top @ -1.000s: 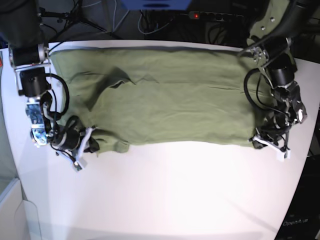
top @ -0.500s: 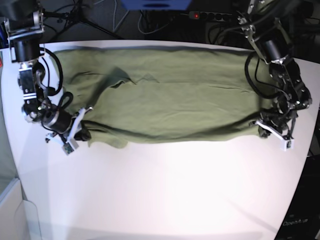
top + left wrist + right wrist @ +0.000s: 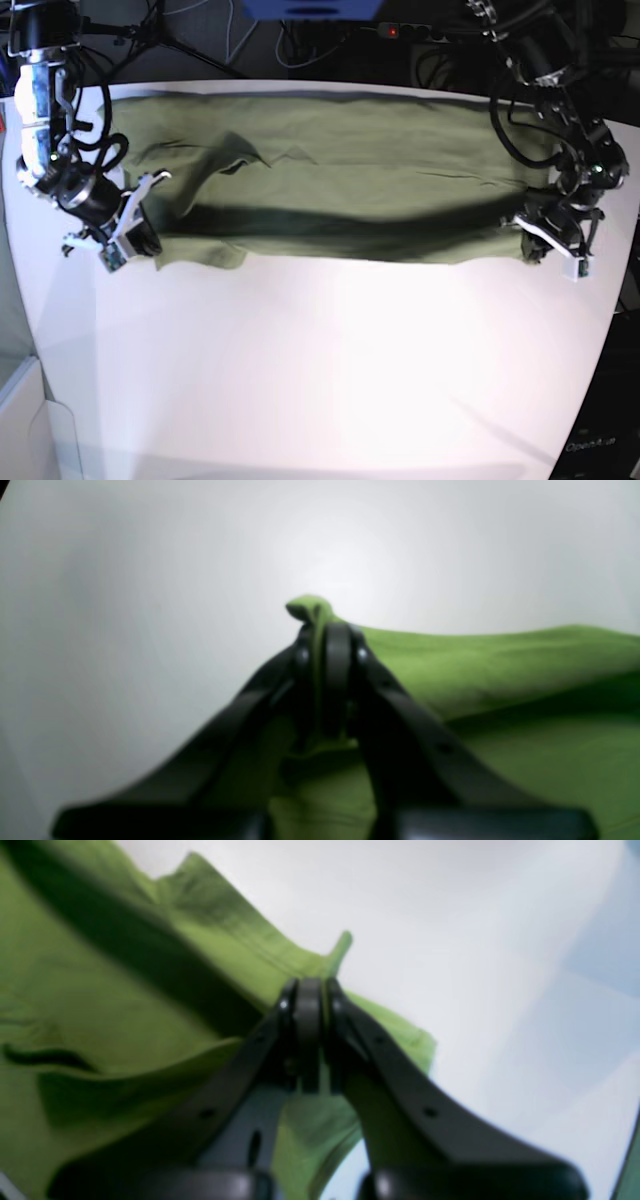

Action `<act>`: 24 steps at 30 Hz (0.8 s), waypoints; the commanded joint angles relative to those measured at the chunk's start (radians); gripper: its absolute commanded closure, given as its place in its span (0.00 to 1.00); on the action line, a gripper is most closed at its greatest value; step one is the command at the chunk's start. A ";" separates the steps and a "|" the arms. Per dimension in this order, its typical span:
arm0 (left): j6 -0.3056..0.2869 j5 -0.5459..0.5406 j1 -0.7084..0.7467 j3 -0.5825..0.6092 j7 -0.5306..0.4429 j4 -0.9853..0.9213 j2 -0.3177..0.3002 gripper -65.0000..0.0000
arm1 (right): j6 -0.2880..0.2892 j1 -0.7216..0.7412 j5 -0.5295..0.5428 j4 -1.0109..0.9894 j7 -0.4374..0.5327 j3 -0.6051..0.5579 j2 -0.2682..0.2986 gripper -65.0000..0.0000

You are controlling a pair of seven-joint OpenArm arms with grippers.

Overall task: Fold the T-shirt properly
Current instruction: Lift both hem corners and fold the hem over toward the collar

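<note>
A green T-shirt (image 3: 330, 180) lies spread across the far half of a white table (image 3: 330, 380), its near edge lifted, shadow hiding the fabric beneath. The left gripper (image 3: 553, 243) and right gripper (image 3: 128, 232) each pinch a near corner. The near tabletop lies bare.

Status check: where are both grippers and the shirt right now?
Left gripper shut on the T-shirt, right gripper likewise. Near edge raised off the table, shadow beneath. Nothing in the way.
</note>
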 commanded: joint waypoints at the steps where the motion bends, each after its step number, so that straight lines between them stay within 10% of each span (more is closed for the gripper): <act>1: -0.003 -0.034 0.009 -0.003 -0.019 0.030 -0.019 0.96 | 0.001 -0.021 0.012 0.041 0.021 0.019 0.013 0.98; 24: -0.003 -0.249 0.227 -0.072 -0.020 0.193 -0.032 0.96 | 0.003 -0.458 0.012 0.203 0.247 0.135 -0.033 0.99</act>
